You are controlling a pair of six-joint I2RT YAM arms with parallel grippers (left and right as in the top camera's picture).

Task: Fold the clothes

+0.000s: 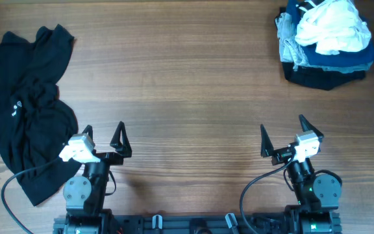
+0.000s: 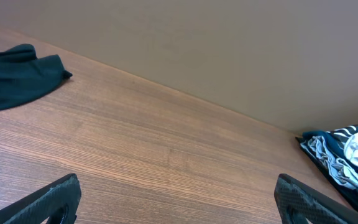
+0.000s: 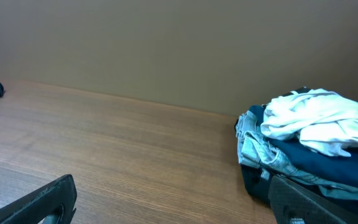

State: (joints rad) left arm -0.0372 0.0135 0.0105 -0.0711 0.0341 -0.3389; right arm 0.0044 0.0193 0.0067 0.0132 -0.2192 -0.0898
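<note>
A crumpled black garment [image 1: 28, 104] lies spread along the table's left side; its far end shows in the left wrist view [image 2: 14, 74]. A pile of clothes [image 1: 326, 42], white on top of dark blue and grey pieces, sits at the far right; it also shows in the right wrist view [image 3: 309, 143] and at the edge of the left wrist view [image 2: 347, 162]. My left gripper [image 1: 104, 136] is open and empty at the near edge, just right of the black garment. My right gripper [image 1: 283, 135] is open and empty at the near right, well short of the pile.
The wooden table [image 1: 187, 84] runs between the garment and the pile. Black cables [image 1: 12, 195] trail from both arm bases at the near edge. A plain wall [image 3: 166, 43] backs the table's far side.
</note>
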